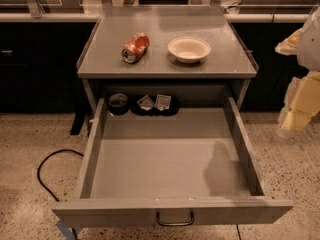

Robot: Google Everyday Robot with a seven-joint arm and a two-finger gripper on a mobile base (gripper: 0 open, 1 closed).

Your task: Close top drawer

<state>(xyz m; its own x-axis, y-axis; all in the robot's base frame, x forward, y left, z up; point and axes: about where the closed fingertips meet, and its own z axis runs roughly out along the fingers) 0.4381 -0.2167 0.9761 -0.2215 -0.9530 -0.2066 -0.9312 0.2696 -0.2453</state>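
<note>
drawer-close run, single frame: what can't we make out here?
- Gripper: camera view, at the right edge beside the top drawer; blurred and cut off by the frame.
- Anything below the top drawer: hidden by its pulled-out front and the bottom edge.
- Small packets at the drawer's back: too small and shaded by the cabinet top to identify.
- Black cable: one end runs behind the drawer front.

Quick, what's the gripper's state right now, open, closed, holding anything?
Gripper: at the right edge of the view, apart from the open top drawer; open, holding nothing.
</note>
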